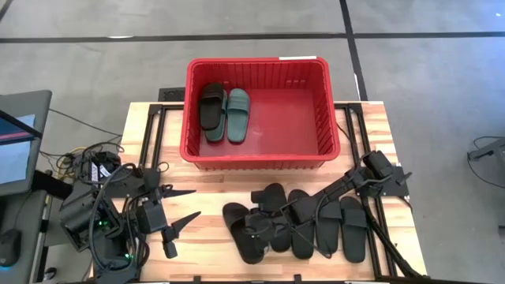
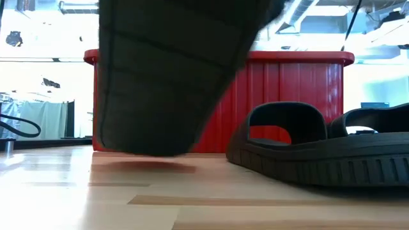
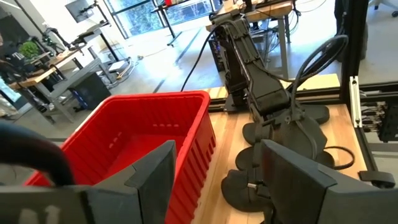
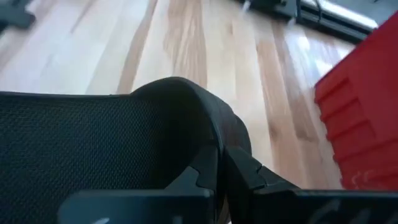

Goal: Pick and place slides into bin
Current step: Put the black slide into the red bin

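The red bin [image 1: 331,126] stands at the table's far middle. A black slide [image 1: 211,106] on top of a sage-green slide [image 1: 237,115], and another sage-green slide beside them, lie on its floor, at the left end. Several black slides [image 1: 331,225] lie sole-down on the wood near the front edge. My right gripper [image 1: 256,229] reaches in from the right and is shut on the leftmost black slide [image 2: 172,76], which shows its sole in the low view. My left gripper [image 1: 197,202] hangs open above the table's left front, holding nothing. My right gripper pinches a raised black edge of the slide [image 4: 208,134] between its two shut fingers, beside the textured footbed. Whether that edge is strap or side wall, I cannot tell. The fingers slant down from the table's right side. The slide sits tilted, most of it raised off the wood.
The other black slides [image 2: 319,153] lie close beside the held one, to its right. Bare wood [image 1: 205,177] lies between the slides and the bin's near wall [image 1: 260,154]. Cables and a monitor stand off the table's left edge.
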Motion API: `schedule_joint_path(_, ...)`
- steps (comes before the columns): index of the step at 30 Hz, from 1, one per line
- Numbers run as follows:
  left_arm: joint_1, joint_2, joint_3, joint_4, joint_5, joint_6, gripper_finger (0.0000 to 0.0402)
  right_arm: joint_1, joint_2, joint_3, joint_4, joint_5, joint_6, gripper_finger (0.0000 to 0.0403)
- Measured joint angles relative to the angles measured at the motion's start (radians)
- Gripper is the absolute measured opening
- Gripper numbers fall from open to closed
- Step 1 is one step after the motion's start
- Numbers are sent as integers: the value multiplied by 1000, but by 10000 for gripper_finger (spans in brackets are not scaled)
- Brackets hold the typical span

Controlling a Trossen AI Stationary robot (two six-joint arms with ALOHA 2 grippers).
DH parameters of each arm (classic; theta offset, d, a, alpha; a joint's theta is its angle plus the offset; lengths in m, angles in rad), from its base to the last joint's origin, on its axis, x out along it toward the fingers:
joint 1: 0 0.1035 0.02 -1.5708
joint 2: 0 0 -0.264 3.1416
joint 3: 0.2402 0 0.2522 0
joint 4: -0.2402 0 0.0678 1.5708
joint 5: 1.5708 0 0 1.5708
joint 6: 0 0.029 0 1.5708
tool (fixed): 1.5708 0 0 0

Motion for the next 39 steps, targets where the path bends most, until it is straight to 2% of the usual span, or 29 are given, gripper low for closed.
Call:
schedule_joint_path(15, -34, 0, 0, 0, 7, 11, 220, -1, 0, 216, -111, 32, -71, 1)
schedule_joint_path(34, -164, 0, 0, 0, -110, 6, 220, -2, 0, 568, -302, 86, -236, 1)
schedule_joint_path(39, -203, 0, 0, 0, -166, 11, 220, -2, 0, 671, -351, 141, -298, 1)
